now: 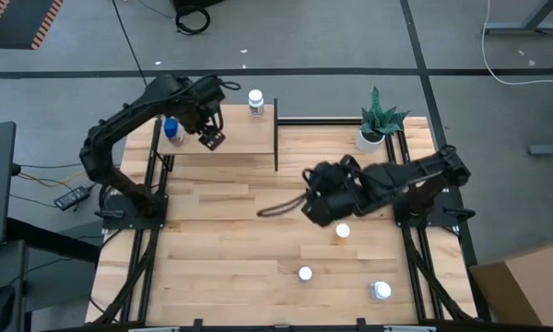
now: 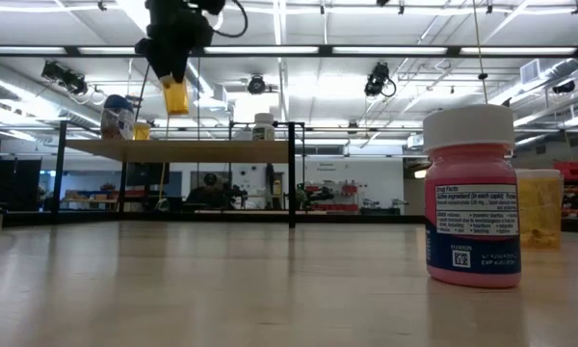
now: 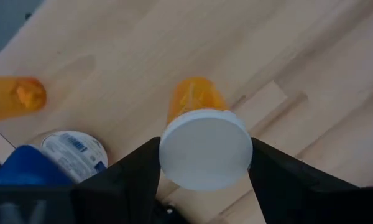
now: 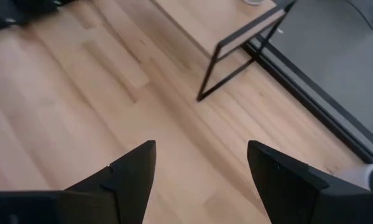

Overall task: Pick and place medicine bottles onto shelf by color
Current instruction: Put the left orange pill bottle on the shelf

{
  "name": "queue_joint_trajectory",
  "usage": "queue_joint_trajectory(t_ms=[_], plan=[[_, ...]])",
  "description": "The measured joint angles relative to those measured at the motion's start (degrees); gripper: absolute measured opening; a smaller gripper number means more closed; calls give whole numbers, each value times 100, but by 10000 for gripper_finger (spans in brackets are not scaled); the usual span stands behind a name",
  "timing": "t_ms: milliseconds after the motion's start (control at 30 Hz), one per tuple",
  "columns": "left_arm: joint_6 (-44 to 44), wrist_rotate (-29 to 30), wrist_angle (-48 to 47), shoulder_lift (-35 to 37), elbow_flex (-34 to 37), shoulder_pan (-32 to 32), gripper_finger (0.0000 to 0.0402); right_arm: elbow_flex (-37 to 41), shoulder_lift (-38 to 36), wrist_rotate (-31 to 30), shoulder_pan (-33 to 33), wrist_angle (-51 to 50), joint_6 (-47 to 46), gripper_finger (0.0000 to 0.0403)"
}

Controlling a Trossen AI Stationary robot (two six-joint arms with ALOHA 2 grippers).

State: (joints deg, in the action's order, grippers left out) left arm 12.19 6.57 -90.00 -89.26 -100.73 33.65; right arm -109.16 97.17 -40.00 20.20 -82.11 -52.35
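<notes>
I've got the left gripper (image 3: 205, 180) clamped on a small orange translucent pill bottle with a smooth white round cap (image 3: 205, 149), held above the raised light-wood shelf on its thin black frame (image 1: 240, 138). I want to lower it straight, upright, beside the other orange bottle (image 3: 15, 96), clear of the blue-capped one (image 3: 68, 155). The plastic looks slick against the grainy board. The right gripper (image 4: 202, 180) moves over the plank table (image 1: 230, 267), fingers apart and empty.
</notes>
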Motion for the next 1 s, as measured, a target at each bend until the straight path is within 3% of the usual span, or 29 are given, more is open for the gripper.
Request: queue_joint_trajectory(t_ms=[300,700,1000], plan=[[-298,275,-2,-444,0,437,223,0,0,347,-914,382,854,261],[-1073,411,136,-519,0,1589,224,0,0,619,-2004,1008,2103,261],[-1326,315,441,-757,-7,1707,229,0,0,1017,-2579,1440,2566,261]])
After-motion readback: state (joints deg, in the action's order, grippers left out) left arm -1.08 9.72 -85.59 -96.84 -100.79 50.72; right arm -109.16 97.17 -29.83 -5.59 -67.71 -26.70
